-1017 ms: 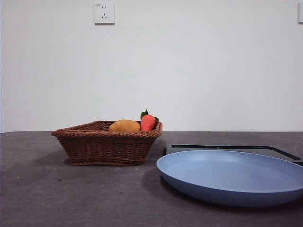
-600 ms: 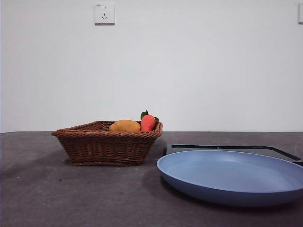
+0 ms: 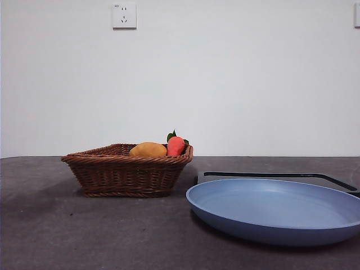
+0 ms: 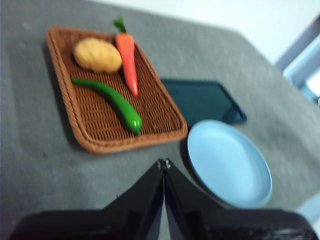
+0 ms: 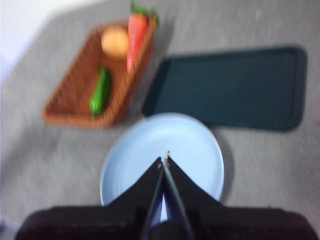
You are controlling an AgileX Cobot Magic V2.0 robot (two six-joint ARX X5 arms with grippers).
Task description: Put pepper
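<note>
Three foods are in play here, but from the low front view I can only see two. The brown woven wicker basket (image 3: 128,169) sits on the dark grey table (image 3: 84,236), and over its rim peek the tan-orange oval potato (image 3: 148,149) and the red-orange carrot with green leaves (image 3: 175,145). The round pale blue plate (image 3: 275,211) lies near the basket, with a flat dark tray (image 3: 281,175) just behind it. No arm shows in this view, and the pepper is hidden down inside the basket.

From the left wrist view I see the pepper. The long glossy green pepper (image 4: 111,102) lies flat on the basket floor, beside the carrot and the potato, not touching either as far as I can tell. The left gripper (image 4: 163,163) hangs high above the table near the basket, its two black jaws pressed together with nothing between them.

From the right wrist view, which is blurry, the right gripper (image 5: 164,159) hangs high over the blue plate, jaws also pressed together and holding nothing.

I think the pepper will be light and fairly firm, but its skin is smooth and shiny — so it may slip. It is thin and a bit curved. I would take hold across its middle, where it is thickest, and squeeze gently. The jaws must open first — and I must watch the basket's rim on the way down.
</note>
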